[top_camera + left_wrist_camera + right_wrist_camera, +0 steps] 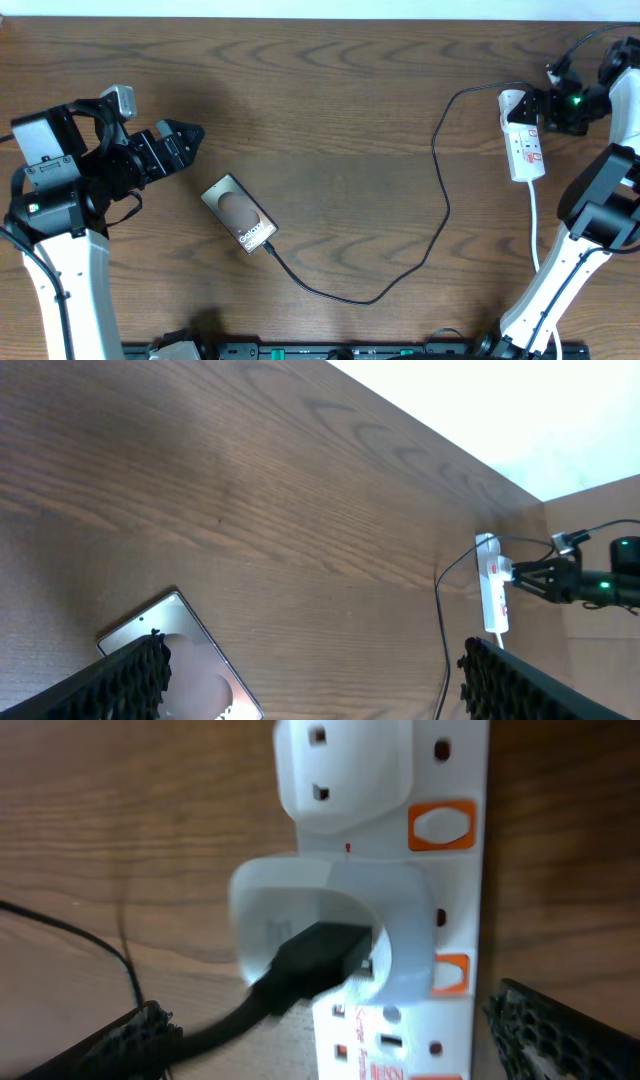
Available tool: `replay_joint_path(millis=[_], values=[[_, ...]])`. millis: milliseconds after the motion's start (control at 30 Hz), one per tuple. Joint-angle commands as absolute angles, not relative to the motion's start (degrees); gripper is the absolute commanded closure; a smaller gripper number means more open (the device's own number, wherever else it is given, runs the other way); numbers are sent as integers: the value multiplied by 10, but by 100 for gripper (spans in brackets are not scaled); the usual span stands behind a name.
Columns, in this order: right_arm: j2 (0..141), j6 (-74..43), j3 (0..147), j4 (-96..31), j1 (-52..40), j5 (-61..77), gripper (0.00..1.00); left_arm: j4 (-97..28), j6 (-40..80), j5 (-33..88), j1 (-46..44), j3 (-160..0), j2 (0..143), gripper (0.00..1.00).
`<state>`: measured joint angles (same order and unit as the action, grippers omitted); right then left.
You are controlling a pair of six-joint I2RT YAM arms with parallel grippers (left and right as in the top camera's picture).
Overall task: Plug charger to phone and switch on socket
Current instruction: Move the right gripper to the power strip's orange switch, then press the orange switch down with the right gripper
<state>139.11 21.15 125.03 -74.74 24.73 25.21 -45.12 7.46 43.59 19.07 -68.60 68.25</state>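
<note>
The phone (238, 214) lies slanted on the wooden table, left of centre, with white lettering at its lower right end. The charger (440, 215), a thin black cable, meets that end, loops right and runs up to the socket (524, 138), a white strip at the far right. My left gripper (185, 145) stands open, up and left of the phone (185, 650), empty; its fingers (125, 680) frame bare wood. My right gripper (535, 108) hovers open over the socket's top end. There a white adapter (330, 935) with the black cable (290, 975) sits in the socket (460, 900) beside orange switches (441, 825).
The socket's white cord (537, 225) runs down the right side, next to the right arm's white link (560, 270). A black rail (330, 352) lies along the table's near edge. In the left wrist view the socket (491, 585) and the right gripper (560, 575) show far off.
</note>
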Motion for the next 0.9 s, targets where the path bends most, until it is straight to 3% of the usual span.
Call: replay_joint_path(millis=[0, 867], values=[[1392, 208, 1256, -750, 246, 248, 1, -454, 73, 444, 191, -688, 685, 9], [1393, 173, 1239, -746, 245, 336, 1, -454, 71, 439, 192, -687, 685, 8]])
